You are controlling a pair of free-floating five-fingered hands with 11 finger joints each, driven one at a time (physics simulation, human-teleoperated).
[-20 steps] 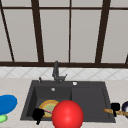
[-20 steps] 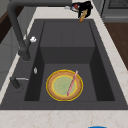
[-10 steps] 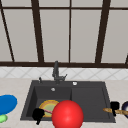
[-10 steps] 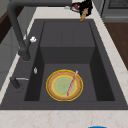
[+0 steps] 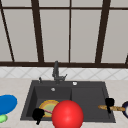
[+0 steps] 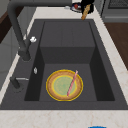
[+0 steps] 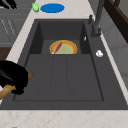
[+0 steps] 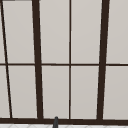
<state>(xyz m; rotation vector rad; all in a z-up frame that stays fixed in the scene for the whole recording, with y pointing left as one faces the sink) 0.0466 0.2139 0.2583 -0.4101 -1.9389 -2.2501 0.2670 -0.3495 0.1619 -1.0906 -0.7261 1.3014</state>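
My right hand [image 5: 109, 102] hovers over the sink's right end, shut on a wooden handle [image 5: 113, 108] that leads to a dark pan [image 5: 125, 109] on the counter. The same hand [image 7: 12, 75] is near the front rim in the right side view, with the handle [image 7: 7, 91] under it, and the hand [image 6: 86, 3] is far off in the left side view. My left hand [image 5: 37, 115] hangs at the sink's front left corner, holding nothing; its fingers [image 7: 9, 3] look straight. A yellow plate [image 6: 64, 85] with a pink stick [image 6: 72, 83] lies in the left basin.
A big red ball [image 5: 67, 115] sits low in the front view, before the sink [image 5: 87, 100]. A blue plate [image 5: 7, 103] and a green item [image 5: 2, 118] lie on the left counter. The dark faucet [image 5: 56, 72] stands behind the basin, below the window.
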